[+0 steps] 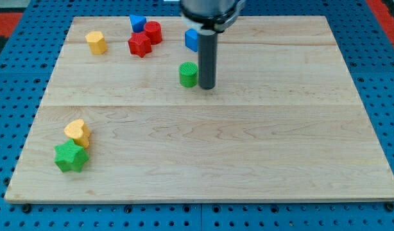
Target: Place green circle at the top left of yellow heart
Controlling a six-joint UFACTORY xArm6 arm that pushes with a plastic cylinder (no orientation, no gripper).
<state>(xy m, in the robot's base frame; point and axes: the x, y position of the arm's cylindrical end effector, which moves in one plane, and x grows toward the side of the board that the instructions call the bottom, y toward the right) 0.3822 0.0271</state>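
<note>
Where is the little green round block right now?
The green circle sits near the view's top centre, just left of my tip, below the blue block.

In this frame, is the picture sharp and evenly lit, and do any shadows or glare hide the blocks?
Camera view: sharp and evenly lit, with no glare on the wooden board. Only soft short shadows sit under the blocks. My tip is crisp, right beside the green circle on the view's right; the yellow heart is clear. The arm's top is cropped.

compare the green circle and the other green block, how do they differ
The green circle is a round cylinder near the view's top centre; the green star has a jagged outline at bottom left. The circle stands apart from other blocks, just left of my tip; the star touches the yellow heart. Both are green.
</note>
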